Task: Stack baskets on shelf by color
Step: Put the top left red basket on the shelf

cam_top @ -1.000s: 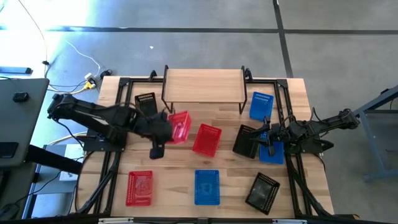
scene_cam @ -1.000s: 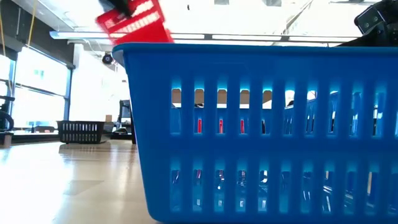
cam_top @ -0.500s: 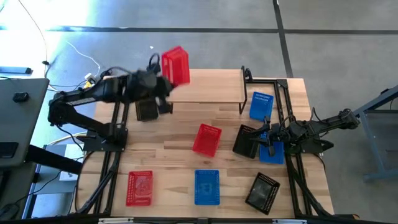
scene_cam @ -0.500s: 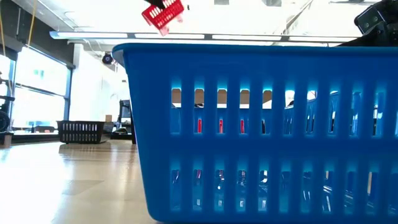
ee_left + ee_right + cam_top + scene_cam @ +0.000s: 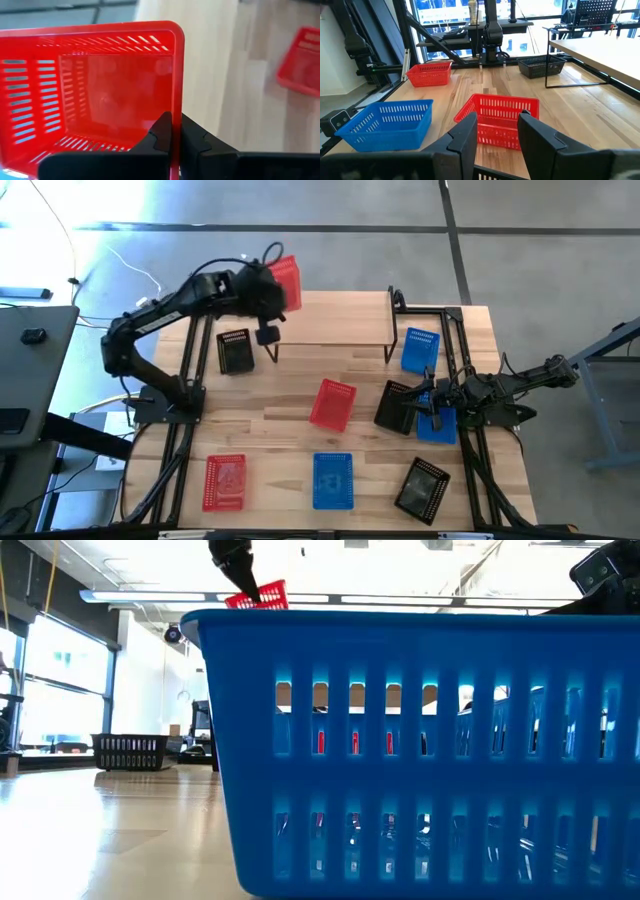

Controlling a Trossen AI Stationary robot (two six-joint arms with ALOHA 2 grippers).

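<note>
From above, the left end effector point(image 5: 272, 285) holds a red basket point(image 5: 287, 282) over the left end of the shelf point(image 5: 330, 317); the arm hides that end of the plank. The right end effector point(image 5: 428, 405) sits at the table's point(image 5: 290, 442) right side between a black basket point(image 5: 396, 406) and a blue basket point(image 5: 437, 423), covering part of each.

At table height, a blue basket point(image 5: 420, 750) fills most of the picture and blocks nearly everything behind it; only a corner of the held red basket point(image 5: 260, 596) shows above its rim.

The left wrist view shows the fingers point(image 5: 161, 134) clamped on the red basket's point(image 5: 90, 90) wall, its lower part cut off.

The right wrist view shows parted, empty fingers point(image 5: 465, 137) facing a red basket point(image 5: 500, 120).
</note>
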